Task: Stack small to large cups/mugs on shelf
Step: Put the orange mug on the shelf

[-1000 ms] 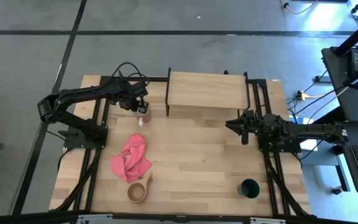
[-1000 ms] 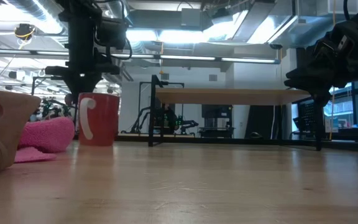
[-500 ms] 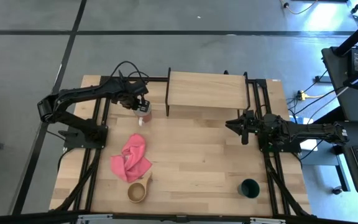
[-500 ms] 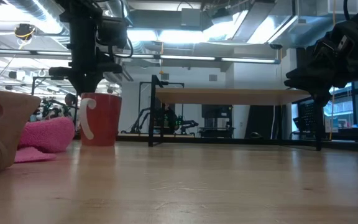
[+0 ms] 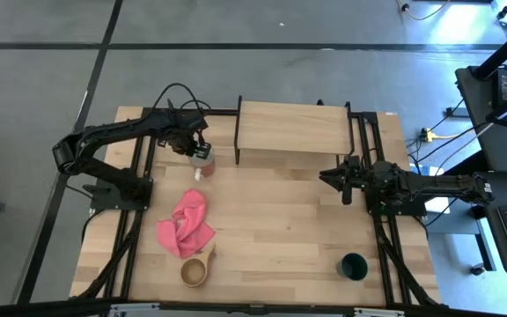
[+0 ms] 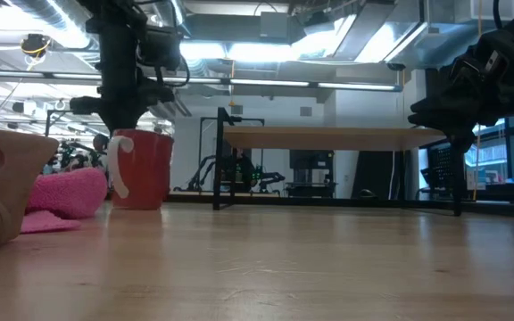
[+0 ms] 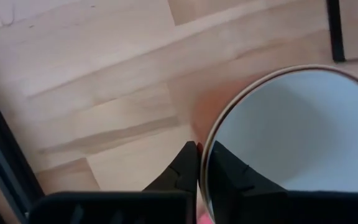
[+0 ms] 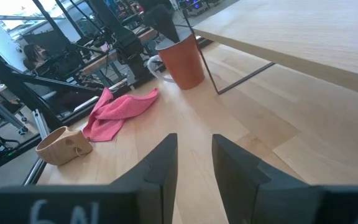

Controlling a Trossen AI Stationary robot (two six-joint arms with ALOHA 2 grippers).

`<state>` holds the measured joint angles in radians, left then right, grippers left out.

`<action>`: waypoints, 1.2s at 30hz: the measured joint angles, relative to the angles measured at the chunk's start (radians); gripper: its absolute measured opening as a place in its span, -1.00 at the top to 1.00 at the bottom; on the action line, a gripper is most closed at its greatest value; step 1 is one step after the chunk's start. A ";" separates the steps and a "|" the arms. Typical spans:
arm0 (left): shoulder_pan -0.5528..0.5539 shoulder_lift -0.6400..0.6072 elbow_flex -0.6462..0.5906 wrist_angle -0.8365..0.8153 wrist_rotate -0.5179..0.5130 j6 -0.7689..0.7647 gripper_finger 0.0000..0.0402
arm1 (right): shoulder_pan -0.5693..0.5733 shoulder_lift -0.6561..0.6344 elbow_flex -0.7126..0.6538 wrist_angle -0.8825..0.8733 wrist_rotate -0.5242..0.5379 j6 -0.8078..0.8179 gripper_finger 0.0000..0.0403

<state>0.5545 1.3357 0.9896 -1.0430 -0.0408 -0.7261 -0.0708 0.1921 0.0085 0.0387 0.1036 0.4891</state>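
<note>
Seen from above, the left gripper (image 5: 199,150) is placed over the red mug (image 5: 204,163), which stands on the tabletop (image 5: 280,220) just beside the left legs of the shelf (image 5: 293,128). The right gripper (image 5: 331,179) is held above the table, near the shelf's right legs. The pink cloth (image 5: 186,224) and the tan wooden cup (image 5: 195,270) lie toward the near edge from the left gripper, and the dark green cup (image 5: 353,266) is well apart from both grippers, toward the near right corner.

At table height, the mug (image 6: 137,169) appears slightly tilted, with the left gripper (image 6: 125,120) coming down onto its rim.

Through the left wrist camera, 2 fingers (image 7: 229,171) are seen pinched on the mug's rim (image 7: 213,140), 1 inside the white bowl and 1 outside.

Through the right wrist camera, the right gripper's 2 fingers (image 8: 161,163) are seen spread, with nothing between them; the mug (image 8: 183,60), cloth (image 8: 118,109) and wooden cup (image 8: 63,145) lie ahead of them.
</note>
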 joint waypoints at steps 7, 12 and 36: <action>0.000 0.000 0.128 -0.084 0.005 0.041 0.94 | 0.000 0.000 0.000 0.000 0.000 0.000 0.50; -0.001 0.000 0.241 -0.181 0.006 0.084 0.94 | 0.000 0.000 0.000 0.000 0.000 0.000 0.50; -0.069 0.053 0.779 -0.286 -0.011 0.129 0.94 | 0.000 0.000 0.000 0.000 0.000 0.000 0.50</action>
<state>0.4854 1.3889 1.7688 -1.3292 -0.0517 -0.5972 -0.0711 0.1924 0.0086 0.0387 0.1036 0.4892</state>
